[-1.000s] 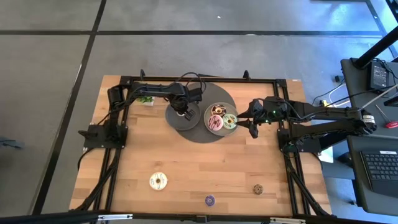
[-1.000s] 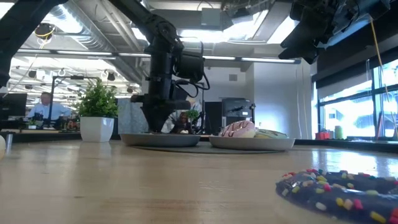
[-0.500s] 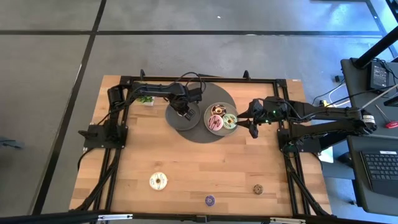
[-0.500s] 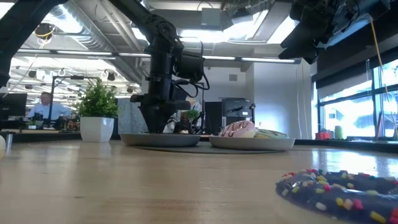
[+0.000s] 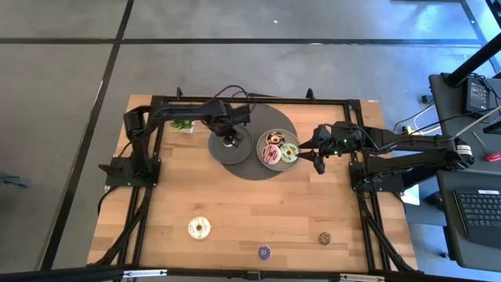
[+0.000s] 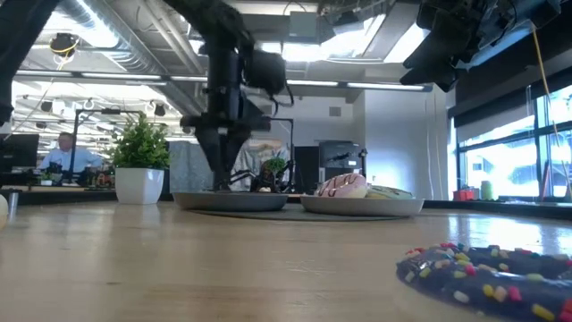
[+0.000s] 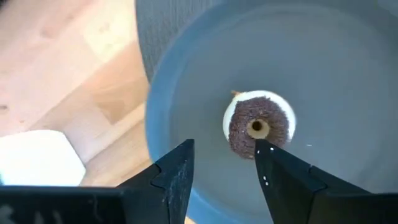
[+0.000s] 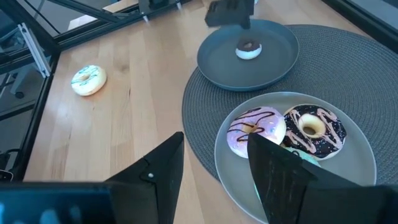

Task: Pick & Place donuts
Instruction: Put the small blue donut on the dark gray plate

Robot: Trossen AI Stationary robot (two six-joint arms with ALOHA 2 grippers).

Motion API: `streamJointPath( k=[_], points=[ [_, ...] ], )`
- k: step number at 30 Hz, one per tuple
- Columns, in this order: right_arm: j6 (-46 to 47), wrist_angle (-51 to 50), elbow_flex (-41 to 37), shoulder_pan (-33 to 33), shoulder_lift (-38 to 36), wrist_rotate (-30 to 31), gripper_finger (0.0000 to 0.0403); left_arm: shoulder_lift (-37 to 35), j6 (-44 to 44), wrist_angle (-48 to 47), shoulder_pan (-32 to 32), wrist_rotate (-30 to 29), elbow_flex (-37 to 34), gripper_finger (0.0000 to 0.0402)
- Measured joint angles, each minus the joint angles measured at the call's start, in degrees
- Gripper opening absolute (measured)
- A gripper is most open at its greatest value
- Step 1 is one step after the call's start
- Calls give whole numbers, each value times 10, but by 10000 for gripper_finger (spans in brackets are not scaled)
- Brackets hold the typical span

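A dark-brown mini donut (image 7: 258,124) lies flat in the left grey plate (image 5: 219,150). My left gripper (image 7: 221,163) hangs open just above it and touches nothing; the low view shows the left gripper (image 6: 223,174) over that plate. The right grey plate (image 8: 360,180) holds a pink donut (image 8: 255,130), a chocolate donut (image 8: 311,127) and a green donut (image 5: 289,152). My right gripper (image 8: 214,171) is open and empty in the air, just right of that plate. On the bare wood lie a cream-white donut (image 5: 200,228), a purple mini donut (image 5: 264,252) and a tan mini donut (image 5: 324,238).
Both plates sit on a round dark woven mat (image 5: 258,168). A small potted plant (image 5: 184,125) stands at the far left, beside the left arm. A black frame (image 5: 250,102) runs round the table. The free wood lies between the mat and the near edge.
My left gripper has opened and let go of the dark-brown mini donut, which now lies in the left plate. The gripper has then risen a little above the plate.
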Motion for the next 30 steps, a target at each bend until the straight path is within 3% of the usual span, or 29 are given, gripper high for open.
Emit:
streamJointPath(
  k=[8,16,24,30],
  points=[
    [-15,1,0,0,0,-1,179,-76,96,80,-91,44,0,161],
    [-48,1,0,0,0,-2,179,-81,237,296,-224,207,0,161],
    [-61,-4,0,0,0,-1,179,-48,335,346,-304,162,0,163],
    [-83,-5,0,0,0,62,179,-34,367,342,-331,198,0,164]
  ],
)
